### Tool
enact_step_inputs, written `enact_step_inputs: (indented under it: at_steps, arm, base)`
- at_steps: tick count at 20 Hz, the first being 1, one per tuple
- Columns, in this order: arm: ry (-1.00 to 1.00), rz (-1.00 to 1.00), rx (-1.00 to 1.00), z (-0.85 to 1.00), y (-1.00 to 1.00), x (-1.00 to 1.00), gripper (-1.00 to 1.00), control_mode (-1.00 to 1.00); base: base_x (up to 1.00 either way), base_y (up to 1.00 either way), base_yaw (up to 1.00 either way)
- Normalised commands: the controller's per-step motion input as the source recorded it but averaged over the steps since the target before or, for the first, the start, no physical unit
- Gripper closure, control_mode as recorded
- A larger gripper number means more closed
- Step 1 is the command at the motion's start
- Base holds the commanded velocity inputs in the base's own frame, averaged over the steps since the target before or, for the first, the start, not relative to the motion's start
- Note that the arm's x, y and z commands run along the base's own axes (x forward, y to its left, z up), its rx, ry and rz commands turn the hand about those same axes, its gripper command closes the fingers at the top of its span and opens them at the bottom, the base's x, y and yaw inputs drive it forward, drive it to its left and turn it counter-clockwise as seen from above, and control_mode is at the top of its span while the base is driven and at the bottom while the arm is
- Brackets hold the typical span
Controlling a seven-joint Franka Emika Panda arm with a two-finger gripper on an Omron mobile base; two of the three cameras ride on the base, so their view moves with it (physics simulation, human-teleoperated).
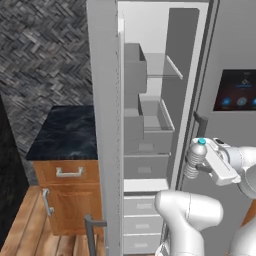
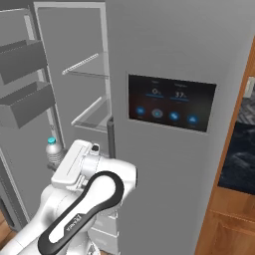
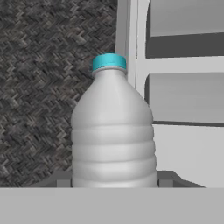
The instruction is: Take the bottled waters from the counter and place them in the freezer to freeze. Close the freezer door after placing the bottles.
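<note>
1. Bottle (image 3: 113, 131): pale ribbed plastic, smooth with a soft sheen; cap (image 3: 109, 62) matt teal plastic.
2. Freezer (image 1: 150, 100) walls: smooth matt white; its shelf (image 2: 92, 115) looks like clear glass, and the drawers (image 1: 142, 210) are plain matt grey.
3. Freezer door (image 1: 105, 125): flat grey, satin, unmarked; bins (image 2: 25, 102) matt grey.
4. Touchscreen (image 2: 171, 102): dark and glossy.
5. Bench (image 1: 67, 132): dark marbled stone, polished.
6. Cabinet (image 1: 67, 195): brown wood with metal handles.
7. Wall (image 1: 45, 55): rough grey herringbone tile.
8. Floor (image 1: 30, 230): wooden planks.
</note>
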Motion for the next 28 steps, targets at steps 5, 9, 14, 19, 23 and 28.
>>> enact_step_inputs:
  at_steps: [5, 9, 14, 19, 23, 28]
  arm:
    - [0.00, 0.00, 0.00, 0.00, 0.00, 0.00, 1.00, 1.00]
    - [0.00, 0.00, 0.00, 0.00, 0.00, 0.00, 1.00, 1.00]
    - [0.00, 0.00, 0.00, 0.00, 0.00, 0.00, 1.00, 1.00]
    - [0.00, 0.00, 0.00, 0.00, 0.00, 0.00, 1.00, 1.00]
    - [0.00, 0.00, 0.00, 0.00, 0.00, 0.00, 1.00, 1.00]
    - [0.00, 0.00, 0.00, 0.00, 0.00, 0.00, 1.00, 1.00]
  base:
    - [0.63, 0.01, 0.00]
    - [0.32, 0.13, 0.00]
    - [0.06, 0.38, -0.03]
    - [0.09, 0.45, -0.04]
    - [0.08, 0.52, 0.00]
    - [-0.05, 0.53, -0.03]
